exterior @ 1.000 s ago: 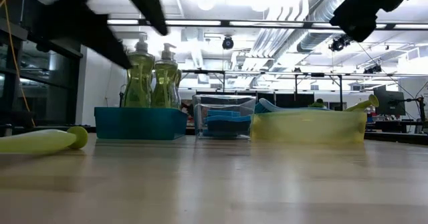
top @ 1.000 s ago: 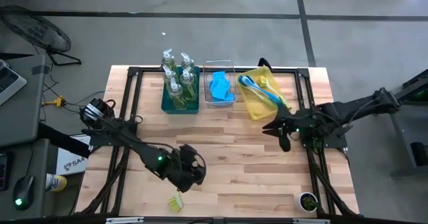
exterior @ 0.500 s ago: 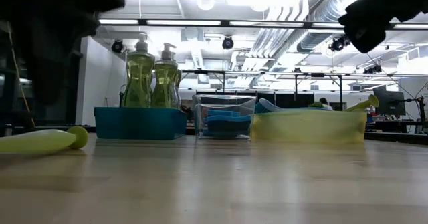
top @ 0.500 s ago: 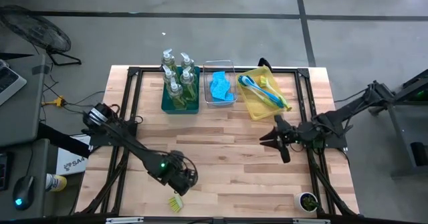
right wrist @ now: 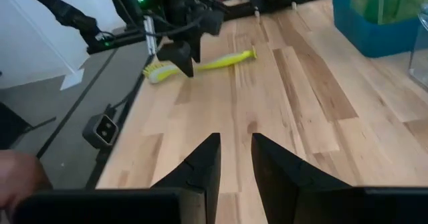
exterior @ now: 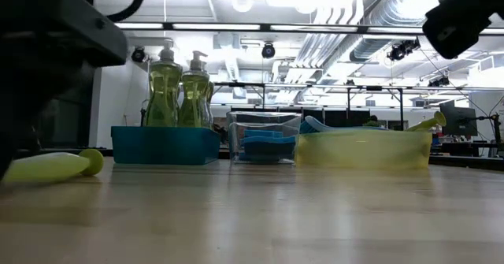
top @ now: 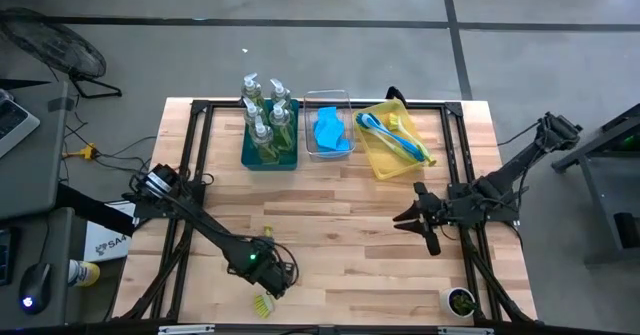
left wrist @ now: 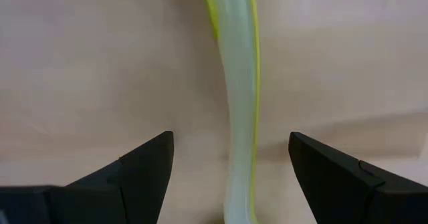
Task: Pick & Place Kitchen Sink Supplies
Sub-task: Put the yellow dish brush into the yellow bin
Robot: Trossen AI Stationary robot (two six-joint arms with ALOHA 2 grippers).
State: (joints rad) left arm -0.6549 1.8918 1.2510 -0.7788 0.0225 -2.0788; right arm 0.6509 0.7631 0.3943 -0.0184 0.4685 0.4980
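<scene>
Left gripper (top: 272, 283) is low over the front part of the wooden table (top: 340, 225), near its front edge, and its two fingers stand wide apart. Between them — as the left wrist view shows — the handle of the yellow-green dish brush (left wrist: 239, 124) runs along the wood, with one finger on each side and a clear gap to both; the brush is not held. In the high view this brush (top: 264, 301) lies flat just at the gripper, its bristle head close to the front edge. The right wrist view shows the same brush (right wrist: 200, 64) lying on the boards under the left arm.

At the back of the table three bins stand in a row. On the left is the teal bin (top: 269, 157) with the clear pump bottles (top: 266, 113) of yellow-green soap standing upright in it. Just beside it is the clear bin (top: 329, 151), which holds the blue sponges (top: 330, 132). Next comes the yellow bin (top: 383, 160), turned at an angle, with dish brushes (top: 392, 135) in blue and yellow-green lying inside.

Further right, the right gripper (top: 402, 218) hangs above the table in front of the yellow bin — its fingers are close together with only a narrow gap, and nothing is between them.
</scene>
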